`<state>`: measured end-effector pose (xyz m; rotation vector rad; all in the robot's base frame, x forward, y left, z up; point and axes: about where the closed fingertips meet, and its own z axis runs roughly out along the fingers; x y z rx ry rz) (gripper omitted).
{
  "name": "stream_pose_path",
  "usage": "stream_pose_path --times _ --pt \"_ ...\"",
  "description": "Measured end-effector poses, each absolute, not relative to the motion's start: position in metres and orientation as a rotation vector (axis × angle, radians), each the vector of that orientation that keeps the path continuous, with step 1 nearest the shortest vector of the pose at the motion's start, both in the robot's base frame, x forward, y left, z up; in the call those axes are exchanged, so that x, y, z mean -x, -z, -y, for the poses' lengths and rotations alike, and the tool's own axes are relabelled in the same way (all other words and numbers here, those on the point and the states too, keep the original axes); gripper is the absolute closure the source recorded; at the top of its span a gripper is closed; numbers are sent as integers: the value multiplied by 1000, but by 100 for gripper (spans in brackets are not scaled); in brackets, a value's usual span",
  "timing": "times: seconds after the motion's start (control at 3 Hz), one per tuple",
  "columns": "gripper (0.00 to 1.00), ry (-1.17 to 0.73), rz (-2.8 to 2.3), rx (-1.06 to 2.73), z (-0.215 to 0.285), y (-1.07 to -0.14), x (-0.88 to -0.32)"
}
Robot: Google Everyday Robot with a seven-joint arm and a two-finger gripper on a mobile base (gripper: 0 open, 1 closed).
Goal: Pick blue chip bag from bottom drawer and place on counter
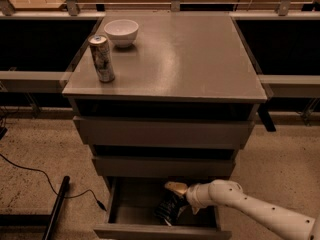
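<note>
My gripper (176, 189) hangs in the grey-brown bottom drawer (131, 206); the crinkled dark-blue chip bag (169, 210) stands just beneath it; whether I hold it, I cannot tell.

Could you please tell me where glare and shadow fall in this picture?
In the camera view, a soft sheen lies on the broad grey-brown counter, right of the white bowl and silver patterned can; the open bottom drawer is dim, so the crinkled dark-blue chip bag shows only faint glints; the gripper, in that drawer just above the bag, catches more light.
</note>
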<state>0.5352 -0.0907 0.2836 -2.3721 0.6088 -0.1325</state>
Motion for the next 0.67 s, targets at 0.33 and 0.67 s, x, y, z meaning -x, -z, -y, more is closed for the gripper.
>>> stream_pose_path --times 0.33,0.67 --pt "0 164 -504 2401 89 -280 -535" --pt "0 158 -511 2405 90 -259 -536"
